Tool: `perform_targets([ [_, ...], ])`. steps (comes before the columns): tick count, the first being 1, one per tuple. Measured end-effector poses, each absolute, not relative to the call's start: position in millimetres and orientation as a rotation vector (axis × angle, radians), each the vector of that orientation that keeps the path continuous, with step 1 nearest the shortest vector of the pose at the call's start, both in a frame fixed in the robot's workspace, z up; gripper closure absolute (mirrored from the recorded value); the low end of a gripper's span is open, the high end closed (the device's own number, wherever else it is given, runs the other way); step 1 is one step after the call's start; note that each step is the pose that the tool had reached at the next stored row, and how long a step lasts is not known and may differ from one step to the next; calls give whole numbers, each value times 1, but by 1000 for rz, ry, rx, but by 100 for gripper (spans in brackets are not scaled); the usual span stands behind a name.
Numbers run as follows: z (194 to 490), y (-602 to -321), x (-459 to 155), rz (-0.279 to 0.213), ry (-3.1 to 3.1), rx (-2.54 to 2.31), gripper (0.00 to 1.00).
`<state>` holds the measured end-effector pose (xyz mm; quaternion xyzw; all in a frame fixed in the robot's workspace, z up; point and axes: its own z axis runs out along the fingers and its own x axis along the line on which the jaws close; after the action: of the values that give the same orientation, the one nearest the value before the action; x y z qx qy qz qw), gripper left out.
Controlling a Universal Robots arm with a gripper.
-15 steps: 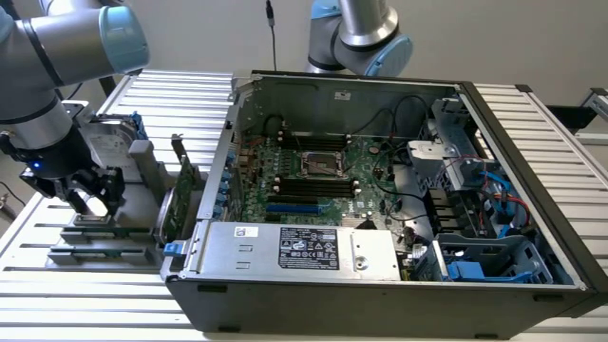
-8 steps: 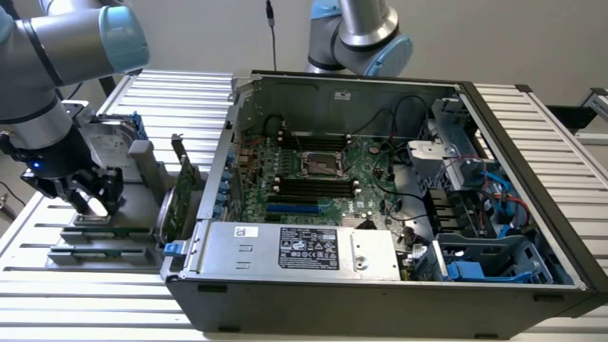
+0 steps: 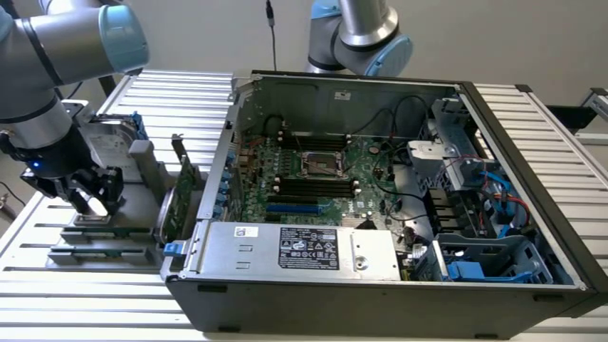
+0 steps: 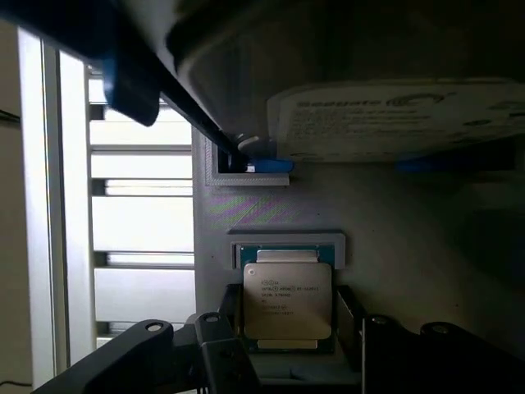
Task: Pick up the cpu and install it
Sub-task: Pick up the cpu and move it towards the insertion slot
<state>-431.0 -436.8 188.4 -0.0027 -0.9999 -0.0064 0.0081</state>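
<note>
The cpu, a small flat square chip with a shiny silver top, lies in a grey holder on the rack at the exterior view's left. My gripper straddles it. One dark finger stands clear of one side of the chip and the other finger clear of the opposite side. In the exterior view the gripper hangs low over that holder, with the bright chip between its fingers. The open computer case shows the motherboard with its cpu socket in the middle.
A silver hard drive with blue side rails stands just behind the holder, close to the gripper. Upright green circuit cards stand between the rack and the case wall. A second robot arm rises behind the case. A power supply fills the case's front.
</note>
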Motion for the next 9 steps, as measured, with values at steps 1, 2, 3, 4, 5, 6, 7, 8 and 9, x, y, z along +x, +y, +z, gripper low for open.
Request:
perform_targets([
  [1,189,-437,-431,-20,-3125,-9,46],
  [2,190,-437,-431,-20,-3125,-9,46],
  [3,192,-437,-431,-21,-3125,-9,46],
  [4,193,-437,-431,-21,-3125,-9,46],
  [5,195,-437,-431,-21,-3125,-9,46],
  [6,197,-437,-431,-21,-3125,-9,46],
  [7,199,-437,-431,-21,-3125,-9,46],
  [8,202,-437,-431,-22,-3125,-9,46],
  [9,205,-437,-431,-22,-3125,-9,46],
])
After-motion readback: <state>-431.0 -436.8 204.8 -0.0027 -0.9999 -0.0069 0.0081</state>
